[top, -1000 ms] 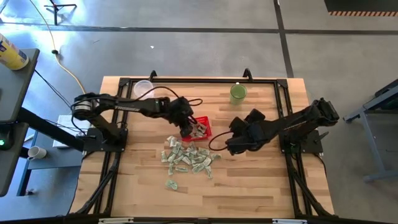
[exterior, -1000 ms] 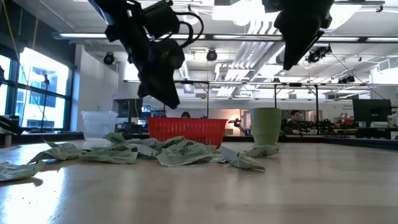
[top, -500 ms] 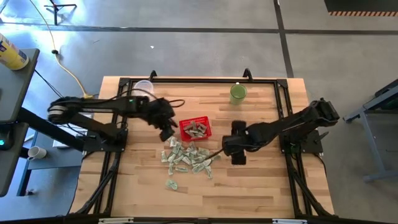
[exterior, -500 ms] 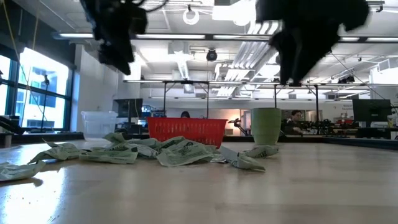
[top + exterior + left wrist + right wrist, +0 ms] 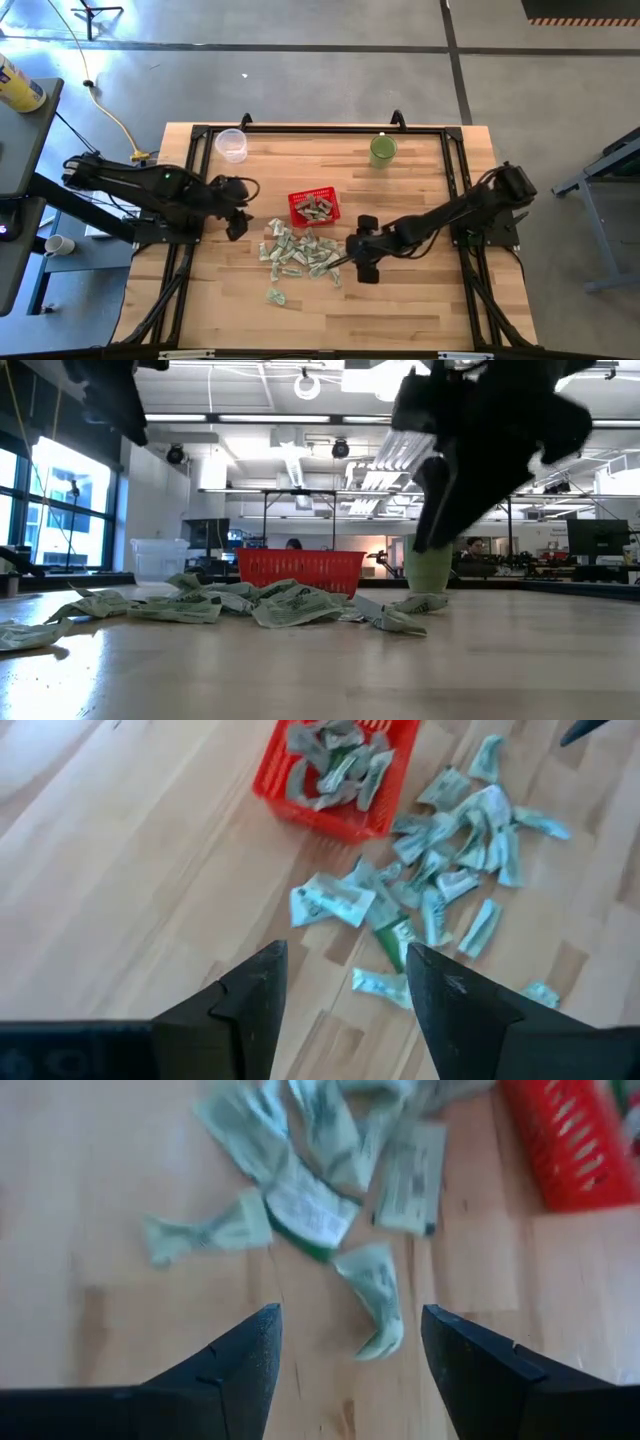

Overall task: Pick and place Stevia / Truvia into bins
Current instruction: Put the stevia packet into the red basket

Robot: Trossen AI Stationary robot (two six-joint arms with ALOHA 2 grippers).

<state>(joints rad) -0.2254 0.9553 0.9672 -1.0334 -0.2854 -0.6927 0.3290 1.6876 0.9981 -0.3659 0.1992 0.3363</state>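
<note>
pale wooden planks make up the table (image 5: 400,300), with grey concrete floor around it and a lit workshop beyond it in the low view. the red basket (image 5: 314,207) sits near the table's middle, already holding a heap of crumpled sachets (image 5: 337,762). just in front of it lies the loose pile of stevia sachets (image 5: 300,252), spread wider across the table than deep; the single packets point every way, with no shared long axis. one stray packet (image 5: 276,296) lies apart, nearer the front edge.

the left gripper (image 5: 238,222) hangs beside the basket on its left, well clear of it, fingers parted and empty. the right gripper (image 5: 360,262) is low at the right edge of the pile, fingers (image 5: 240,1370) spread wide with nothing between them, above a bent sachet (image 5: 372,1300).

the high view shows the clear cup (image 5: 231,144) and the green cup (image 5: 383,151) at the table's far edge; the left wrist view alone shows the basket's contents closely; the low view shows the basket's latticed wall (image 5: 300,570) and the pile as a flat ridge (image 5: 230,603).

half a second earlier the left gripper was nearer the basket and the right one farther from the pile; a second ago the left gripper was over the basket.
</note>
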